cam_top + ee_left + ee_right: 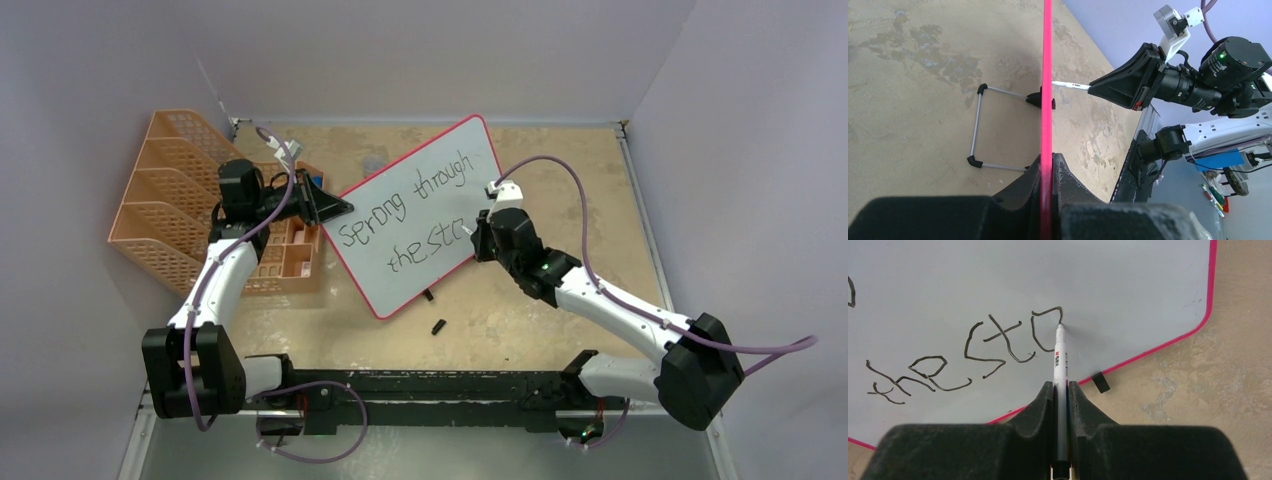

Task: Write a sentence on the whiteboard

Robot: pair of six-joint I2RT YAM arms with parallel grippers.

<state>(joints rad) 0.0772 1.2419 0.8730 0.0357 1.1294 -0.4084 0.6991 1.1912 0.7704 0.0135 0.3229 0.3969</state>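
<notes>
The whiteboard [462,150], pale with a red-pink frame, stands tilted at the table's middle. The sentence [420,200] reads "Serong through" and below it "the sto" [1003,332]. My left gripper [335,208] is shut on the board's left edge; in the left wrist view the red frame [1047,75] runs edge-on between its closed fingers [1048,160]. My right gripper [1061,385] is shut on a white marker [1060,355]. The marker's tip touches the board at the end of the "o". The left wrist view shows the marker [1070,85] meeting the board from the right.
An orange mesh file rack [165,200] and an orange organiser tray [295,255] stand left of the board. A small black cap [438,326] lies on the table in front of it. The board's wire stand [977,125] rests behind. Purple walls close in on three sides.
</notes>
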